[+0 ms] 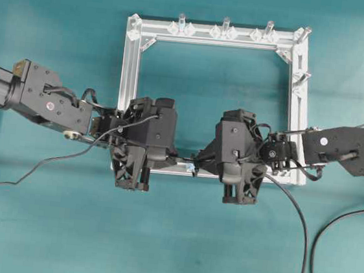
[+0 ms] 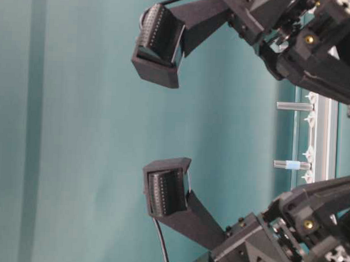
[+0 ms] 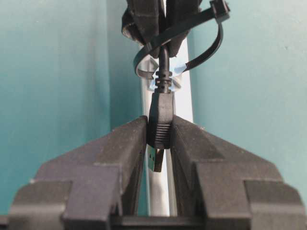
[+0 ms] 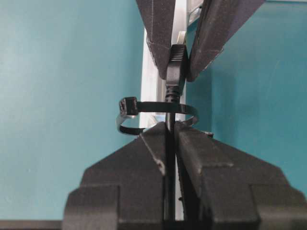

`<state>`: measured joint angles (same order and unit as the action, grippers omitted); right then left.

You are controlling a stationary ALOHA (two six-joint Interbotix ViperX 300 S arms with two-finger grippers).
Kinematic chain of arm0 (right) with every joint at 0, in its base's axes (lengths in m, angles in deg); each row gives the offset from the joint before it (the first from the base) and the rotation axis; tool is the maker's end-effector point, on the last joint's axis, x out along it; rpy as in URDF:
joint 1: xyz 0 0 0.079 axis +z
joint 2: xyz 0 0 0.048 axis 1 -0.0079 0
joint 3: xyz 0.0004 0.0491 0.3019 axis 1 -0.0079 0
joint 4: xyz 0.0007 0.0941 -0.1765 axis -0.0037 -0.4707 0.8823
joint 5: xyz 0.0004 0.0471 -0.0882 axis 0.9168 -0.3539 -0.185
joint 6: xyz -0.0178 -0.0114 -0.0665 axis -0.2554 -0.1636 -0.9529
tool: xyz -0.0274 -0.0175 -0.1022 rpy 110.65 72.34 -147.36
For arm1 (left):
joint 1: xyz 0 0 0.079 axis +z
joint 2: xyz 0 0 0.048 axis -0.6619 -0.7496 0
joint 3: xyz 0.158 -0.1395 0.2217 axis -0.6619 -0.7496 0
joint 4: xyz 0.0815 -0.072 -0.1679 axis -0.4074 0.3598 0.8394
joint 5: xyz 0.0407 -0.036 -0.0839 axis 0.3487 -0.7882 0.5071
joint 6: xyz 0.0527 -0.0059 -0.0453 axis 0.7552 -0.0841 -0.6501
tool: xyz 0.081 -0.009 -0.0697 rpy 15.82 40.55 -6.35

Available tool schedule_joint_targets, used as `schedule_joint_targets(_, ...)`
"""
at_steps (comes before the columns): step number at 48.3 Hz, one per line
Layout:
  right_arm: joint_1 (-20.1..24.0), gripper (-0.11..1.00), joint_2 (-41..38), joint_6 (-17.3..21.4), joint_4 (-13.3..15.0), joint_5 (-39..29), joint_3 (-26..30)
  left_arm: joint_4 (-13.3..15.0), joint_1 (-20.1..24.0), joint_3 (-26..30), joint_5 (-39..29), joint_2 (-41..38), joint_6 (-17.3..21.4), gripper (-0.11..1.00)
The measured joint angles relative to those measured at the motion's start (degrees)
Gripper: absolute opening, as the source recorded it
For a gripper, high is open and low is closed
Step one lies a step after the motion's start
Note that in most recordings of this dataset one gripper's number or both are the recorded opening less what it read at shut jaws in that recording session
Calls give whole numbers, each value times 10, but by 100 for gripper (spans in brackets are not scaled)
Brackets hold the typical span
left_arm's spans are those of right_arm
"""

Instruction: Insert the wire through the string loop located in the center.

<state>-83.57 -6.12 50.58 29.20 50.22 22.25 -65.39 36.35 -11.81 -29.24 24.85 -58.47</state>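
Observation:
The wire's black plug [image 3: 160,112] is pinched in my left gripper [image 3: 159,125], which is shut on it, with the small metal tip pointing back between the fingers. From the plug the thin wire [image 4: 170,143] runs through the string loop [image 4: 153,106], a black ring on a pale base piece [image 3: 178,71]. My right gripper [image 4: 170,125] is shut on the wire on the other side of the loop, its fingertips almost touching the ring. Overhead, the left gripper [image 1: 175,155] and the right gripper [image 1: 200,159] face each other over the frame's near rail, with the loop [image 1: 193,168] between them.
A square aluminium frame [image 1: 128,92] lies on the teal table, with clear upright pegs [image 1: 225,25] along its far rail and right side. Black cables [image 1: 299,227] trail off the near and left edges. Both wrist cameras hang low over the near rail.

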Motion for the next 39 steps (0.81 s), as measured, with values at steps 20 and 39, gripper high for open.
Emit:
schedule_joint_targets(20, 2, 63, 5, 3, 1, -21, 0, 1, 1, 0, -3, 0, 0, 14)
schedule_joint_targets(39, 2, 82, 17, 3, 2, -53, 0, 0, 1, 0, -4, 0, 0, 14)
